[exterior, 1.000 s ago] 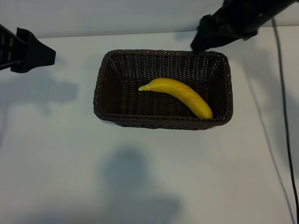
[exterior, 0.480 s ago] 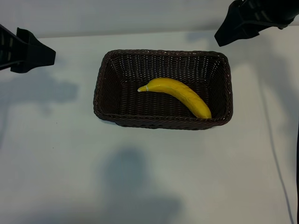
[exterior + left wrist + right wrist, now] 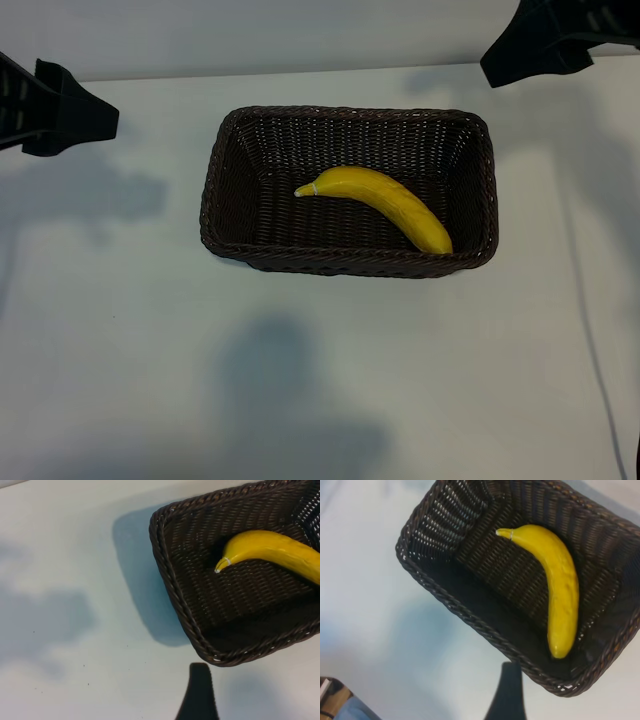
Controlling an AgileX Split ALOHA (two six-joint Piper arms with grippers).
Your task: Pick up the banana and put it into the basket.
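**Fingers spread and empty; banana lying in the basket**

Fingers of both grippers stand spread, and neither pair holds anything. The right gripper (image 3: 500, 72) hangs at the far right corner of the exterior view, above the table (image 3: 320, 380) and apart from the basket (image 3: 215, 190), whose far right corner lies below and to the side of the fingertips. One dark right fingertip (image 3: 507, 695) shows in the right wrist view, over the pale table just outside the basket's braided rim (image 3: 470, 615). The left gripper (image 3: 85, 118) is parked at the left edge of the exterior view, well apart from the basket's left wall. One left fingertip (image 3: 199, 692) shows in the left wrist view, over bare table near the basket's nearest corner (image 3: 215, 655).

The banana (image 3: 385, 203) lies flat on the basket floor, touching no finger. Its pale stem tip (image 3: 302, 189) points toward the left gripper's side, near the middle of the floor. Its blunt end rests against the near right wall, on the side of the right gripper. In the right wrist view the banana (image 3: 560, 590) curves along the woven floor, beyond the fingertip and across the rim from it.
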